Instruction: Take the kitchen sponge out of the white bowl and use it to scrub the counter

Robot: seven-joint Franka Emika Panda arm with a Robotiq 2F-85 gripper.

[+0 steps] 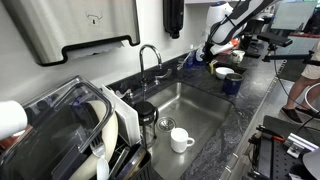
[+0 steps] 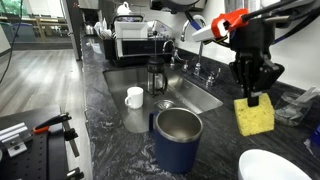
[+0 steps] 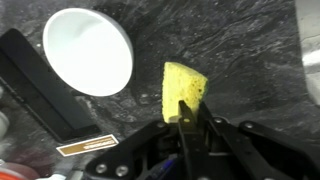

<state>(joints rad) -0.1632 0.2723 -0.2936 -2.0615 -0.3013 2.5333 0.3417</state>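
My gripper is shut on the yellow kitchen sponge and holds it by its top edge, hanging down to the dark stone counter; I cannot tell if it touches. In the wrist view the sponge sticks out from between the closed fingers. The white bowl is empty and lies on the counter to the left of the sponge; its rim also shows at the lower edge of an exterior view. In an exterior view the gripper is far off, beside the white bowl.
A steel cup stands close to the sponge. A steel sink holds a white mug and a French press. A faucet, a dish rack and a black flat object are nearby.
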